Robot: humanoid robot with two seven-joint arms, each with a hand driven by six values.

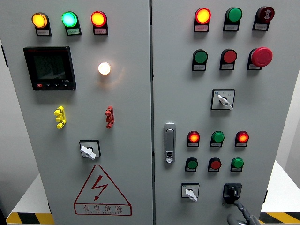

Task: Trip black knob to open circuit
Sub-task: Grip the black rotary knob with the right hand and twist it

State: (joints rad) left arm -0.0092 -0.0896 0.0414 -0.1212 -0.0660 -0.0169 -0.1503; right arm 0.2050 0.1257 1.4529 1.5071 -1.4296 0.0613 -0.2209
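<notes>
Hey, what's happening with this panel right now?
A robot hand comes up from the bottom right of a grey electrical cabinet and has a finger on the black knob at the lower right of the right door. The knob's pointer angles down and left. Several indicator lamps are lit. No other hand is in view.

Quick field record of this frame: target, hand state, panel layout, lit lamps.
target: black knob, lower right of the right door
right hand: right hand rises from the bottom edge, fingertips at the knob's lower edge; grip cannot be confirmed
left hand: not in view
nearby: white selector switch left of the knob
door handle: silver handle on the right door's left edge
lit lamps: white lamp glowing on the left door
warning: red triangle sign, lower left door
</notes>
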